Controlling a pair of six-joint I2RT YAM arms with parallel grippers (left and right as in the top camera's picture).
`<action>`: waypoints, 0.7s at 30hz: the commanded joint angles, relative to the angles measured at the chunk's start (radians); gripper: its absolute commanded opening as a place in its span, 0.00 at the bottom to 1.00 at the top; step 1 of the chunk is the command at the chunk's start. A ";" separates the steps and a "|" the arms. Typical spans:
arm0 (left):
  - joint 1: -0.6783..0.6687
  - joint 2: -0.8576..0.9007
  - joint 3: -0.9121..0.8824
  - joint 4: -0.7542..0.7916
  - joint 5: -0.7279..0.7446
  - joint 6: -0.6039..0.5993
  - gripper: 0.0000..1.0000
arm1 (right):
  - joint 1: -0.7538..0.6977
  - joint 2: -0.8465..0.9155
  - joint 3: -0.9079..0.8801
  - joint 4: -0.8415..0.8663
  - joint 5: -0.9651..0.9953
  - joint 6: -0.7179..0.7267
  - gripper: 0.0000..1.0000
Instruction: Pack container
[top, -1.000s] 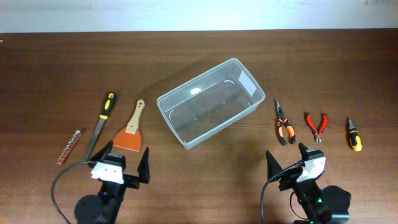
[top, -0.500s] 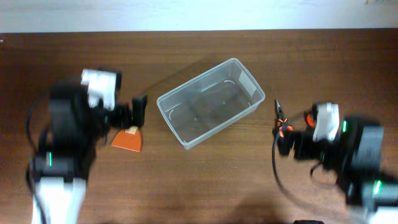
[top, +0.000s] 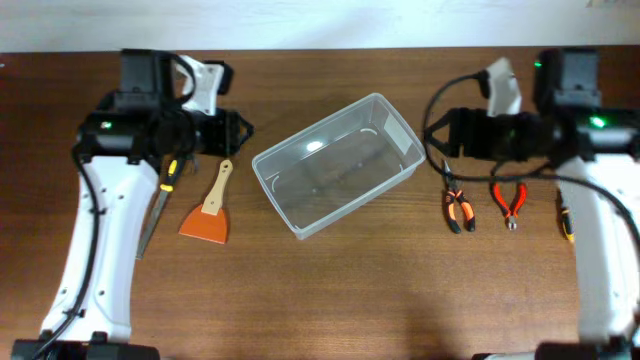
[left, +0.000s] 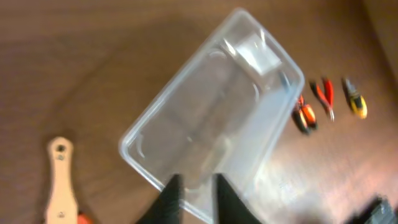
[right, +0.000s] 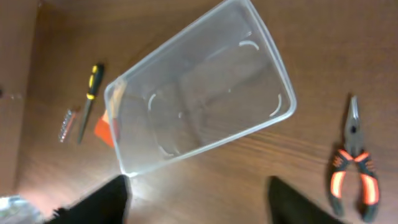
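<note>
**A:** What's the biggest thing there?

**B:** The brown wooden counter. On it is the container, clear plastic, lying slantwise between the two sets of jaws.

**A:** And how do the jaws stand?

**B:** The left jaws are released and parted only a little, with their tips pointing at the container's left end. The right jaws are released and spread wide, facing its right end from the other side. Both are up off the counter, and neither touches the container.

**A:** Which tools are by the left jaws?

**B:** The file lies back from the tips, with its black-and-yellow handle under that arm. The scraper, with a wooden handle and an orange blade, lies just to the near side of the tips.

**A:** And by the right jaws?

**B:** The orange-and-black pliers lie just to the near side of the tips. The red cutters are beside them, further back along the arm. The yellow screwdriver is beyond those.

**A:** Anything smaller?

**B:** A small strip of bits, well apart from both jaws, out past the file.
</note>
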 joint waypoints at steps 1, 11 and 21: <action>-0.111 0.003 0.024 -0.047 -0.094 0.078 0.06 | 0.064 0.074 0.019 0.016 0.119 0.071 0.64; -0.486 0.035 -0.063 -0.152 -0.407 0.105 0.02 | 0.172 0.258 0.019 0.071 0.314 0.121 0.17; -0.639 0.127 -0.206 -0.121 -0.417 0.096 0.02 | 0.172 0.362 0.019 0.104 0.314 0.119 0.05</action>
